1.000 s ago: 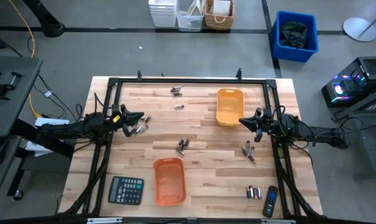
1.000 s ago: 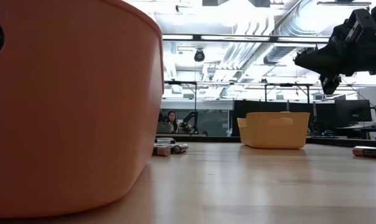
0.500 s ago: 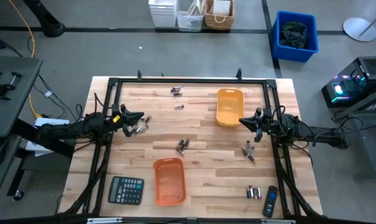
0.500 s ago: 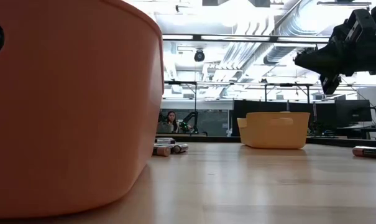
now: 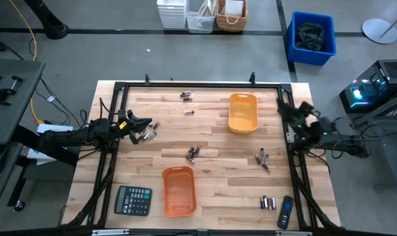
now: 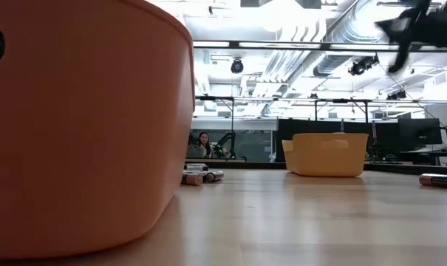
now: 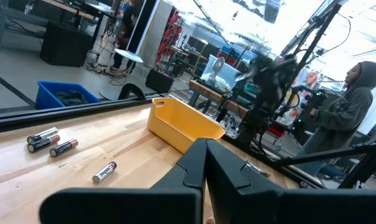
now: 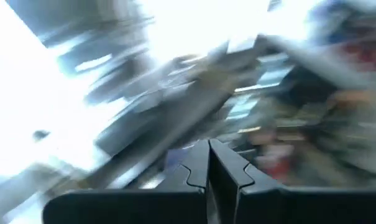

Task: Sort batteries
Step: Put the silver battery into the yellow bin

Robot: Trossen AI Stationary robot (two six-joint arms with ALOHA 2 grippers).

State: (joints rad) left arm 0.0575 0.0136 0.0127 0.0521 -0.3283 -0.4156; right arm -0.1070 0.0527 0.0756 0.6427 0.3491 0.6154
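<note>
Batteries lie on the wooden table in small groups: far [image 5: 186, 96], by the left arm [image 5: 147, 135], in the middle [image 5: 193, 155], at the right [image 5: 263, 159] and near right [image 5: 268, 202]. My left gripper [image 5: 150, 122] hangs shut and level just beyond the left group; its wrist view shows its shut fingertips [image 7: 205, 168] and loose batteries [image 7: 51, 140]. My right gripper [image 5: 281, 107] is shut, raised and tipped upward at the table's right edge, blurred high in the low view [image 6: 393, 26]. Its own view shows the shut fingers [image 8: 207, 165].
A yellow-orange tray [image 5: 243, 112] stands at the far right and an orange tray [image 5: 178, 191] near the front, filling the low view's left [image 6: 75, 125]. A black calculator [image 5: 132, 200] and a remote control [image 5: 286, 212] lie at the near edge. A black frame [image 5: 198, 84] rims the table.
My right gripper has swung up and back from beside the yellow-orange tray toward the table's far right corner, tipping upward and rolling, its fingers still shut. Most of this happened in the last half second.
</note>
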